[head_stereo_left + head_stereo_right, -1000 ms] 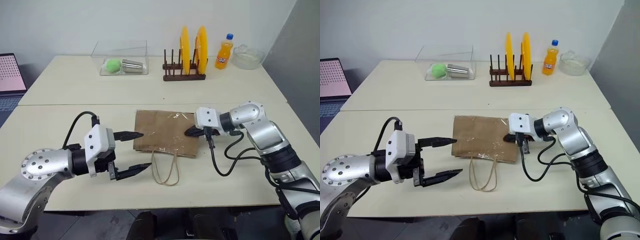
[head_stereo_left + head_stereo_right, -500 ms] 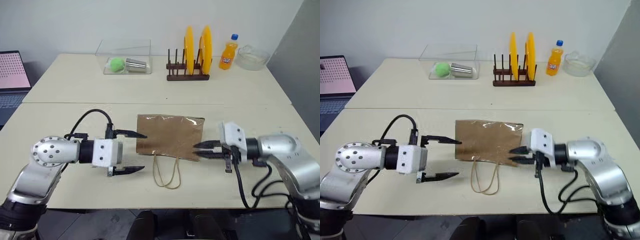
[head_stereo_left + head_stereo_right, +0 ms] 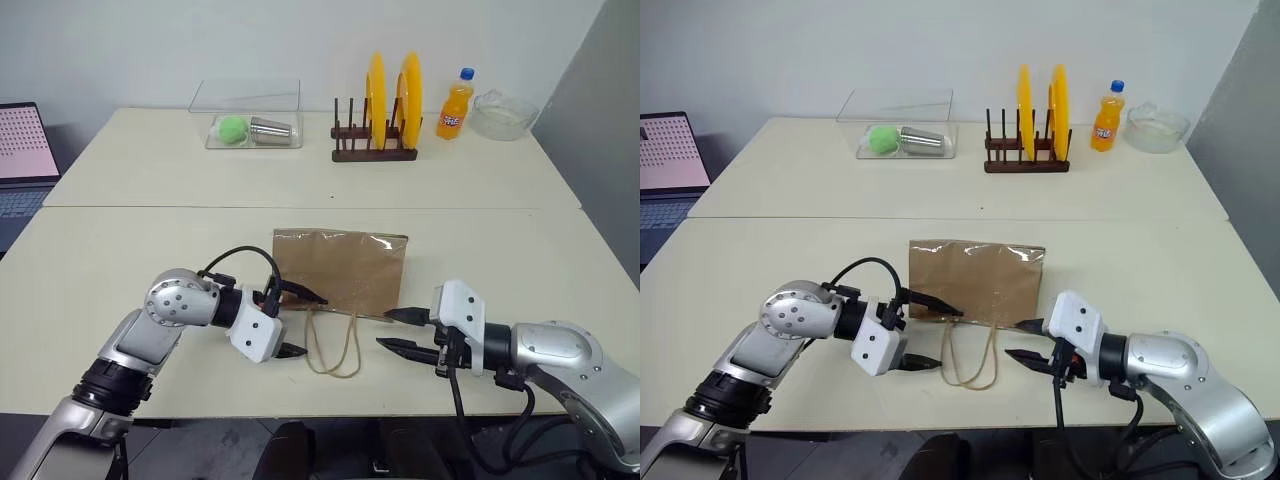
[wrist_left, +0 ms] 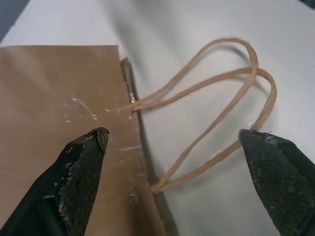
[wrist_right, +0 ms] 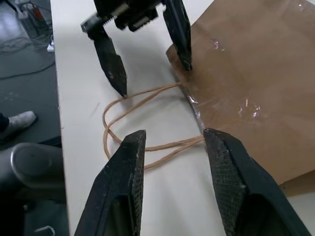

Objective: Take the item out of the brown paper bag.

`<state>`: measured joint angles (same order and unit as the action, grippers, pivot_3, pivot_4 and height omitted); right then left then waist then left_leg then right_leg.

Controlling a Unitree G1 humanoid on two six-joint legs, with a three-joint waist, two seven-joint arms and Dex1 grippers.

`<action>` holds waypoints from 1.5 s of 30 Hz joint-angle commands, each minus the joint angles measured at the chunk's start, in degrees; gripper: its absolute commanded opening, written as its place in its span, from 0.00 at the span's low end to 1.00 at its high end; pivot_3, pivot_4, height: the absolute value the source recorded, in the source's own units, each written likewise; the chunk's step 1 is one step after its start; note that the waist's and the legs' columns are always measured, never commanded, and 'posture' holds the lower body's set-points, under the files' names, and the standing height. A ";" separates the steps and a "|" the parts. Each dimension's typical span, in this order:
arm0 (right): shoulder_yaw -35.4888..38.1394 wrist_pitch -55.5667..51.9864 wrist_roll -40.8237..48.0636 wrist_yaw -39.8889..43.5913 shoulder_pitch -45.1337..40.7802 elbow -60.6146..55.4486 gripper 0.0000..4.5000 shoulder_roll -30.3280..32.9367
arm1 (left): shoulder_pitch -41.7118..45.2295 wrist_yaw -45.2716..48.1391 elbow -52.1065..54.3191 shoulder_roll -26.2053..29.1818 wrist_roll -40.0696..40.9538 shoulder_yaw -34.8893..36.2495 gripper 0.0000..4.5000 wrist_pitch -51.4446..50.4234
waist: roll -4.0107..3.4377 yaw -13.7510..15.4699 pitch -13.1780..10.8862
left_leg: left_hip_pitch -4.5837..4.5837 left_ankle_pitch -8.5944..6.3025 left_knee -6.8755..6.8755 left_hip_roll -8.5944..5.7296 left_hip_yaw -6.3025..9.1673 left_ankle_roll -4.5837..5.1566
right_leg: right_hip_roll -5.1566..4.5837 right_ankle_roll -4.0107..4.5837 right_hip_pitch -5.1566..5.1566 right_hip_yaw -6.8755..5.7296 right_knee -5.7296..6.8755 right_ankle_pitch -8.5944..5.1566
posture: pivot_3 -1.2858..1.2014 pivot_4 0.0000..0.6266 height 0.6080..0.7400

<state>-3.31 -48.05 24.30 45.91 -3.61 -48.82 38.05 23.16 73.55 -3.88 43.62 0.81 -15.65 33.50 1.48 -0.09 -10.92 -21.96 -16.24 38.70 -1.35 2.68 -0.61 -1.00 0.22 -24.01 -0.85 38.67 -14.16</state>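
I have the brown paper bag (image 3: 340,271) lying flat on the surface (image 3: 150,250), handles (image 3: 333,347) toward me, nothing taken out yet. Left gripper (image 3: 298,323) fingers spread wide astride its near left corner; right gripper (image 3: 402,331) fingers partly open, empty, near right. Bottle in view, beside the plate rack.

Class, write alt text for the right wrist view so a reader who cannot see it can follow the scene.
A creased brown paper bag lies flat on a pale table, its two twine handles looping out from its mouth. The right gripper hovers open over the handles, and the left gripper faces it, open, one finger over the bag's mouth edge.
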 commanded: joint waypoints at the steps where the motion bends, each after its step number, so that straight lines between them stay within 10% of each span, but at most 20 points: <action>1: 2.31 -1.25 2.30 -2.14 0.59 -3.64 0.43 0.96 | 2.05 -1.58 -2.11 -1.83 -1.72 -1.80 1.00 3.22 | 0.00 0.00 0.00 | 0.00 0.00 0.01 0.00 0.00 0.00 | 0.00 0.00 0.01 0.00 0.00 0.00 | 0.52 0.24 1.00; 13: 6.11 -3.19 7.29 -5.28 1.41 -5.31 0.43 4.05 | 3.83 -2.97 -7.54 -3.52 -6.93 -7.16 1.00 9.31 | 0.03 0.01 0.02 | 0.03 0.00 0.03 -0.01 0.02 0.00 | 0.01 -0.03 0.07 0.00 -0.01 0.01 | 0.52 0.24 1.00; 28: 6.75 0.11 9.68 -4.98 0.65 -5.90 0.44 6.99 | 2.98 -0.89 0.79 -6.61 2.80 -7.43 0.01 -12.39 | 0.00 -0.02 0.09 | 0.20 -0.01 0.04 -0.01 0.17 0.02 | 0.01 -0.07 0.42 -0.16 -0.23 0.02 | 0.52 0.24 1.00; 33: 5.14 2.92 7.86 -4.79 1.34 -5.84 0.48 8.54 | 6.54 -4.68 5.39 -9.12 10.93 -1.48 0.00 -30.24 | 0.00 -0.02 0.09 | 0.16 -0.01 0.04 0.00 0.28 0.02 | 0.03 -0.09 0.42 -0.27 -0.25 0.01 | 0.52 0.24 1.00; 40: -1.12 9.66 2.17 -1.57 1.11 -4.64 0.95 11.94 | 12.25 -7.21 5.73 -11.73 14.66 2.20 0.00 -41.12 | 0.00 -0.04 0.09 | 0.16 -0.01 0.03 -0.01 0.27 0.02 | 0.05 -0.10 0.46 -0.28 -0.37 0.01 | 0.52 0.24 1.00; 45: -13.22 22.05 -11.79 1.03 -5.65 2.19 0.95 12.19 | 13.64 -6.67 3.45 -12.11 13.46 2.10 0.00 -39.58 | 0.00 -0.21 0.08 | 0.12 0.00 0.02 0.01 0.32 0.01 | 0.06 -0.15 0.50 -0.29 -0.57 0.04 | 0.52 0.24 1.00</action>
<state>-13.33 -32.01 18.20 46.29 -6.72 -48.69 50.88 35.29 66.92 -0.52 31.73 14.26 -15.13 -7.14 1.48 -0.29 -10.83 -21.81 -16.24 38.72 -1.34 2.96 -0.60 -0.94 0.05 -23.50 -1.12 38.09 -14.11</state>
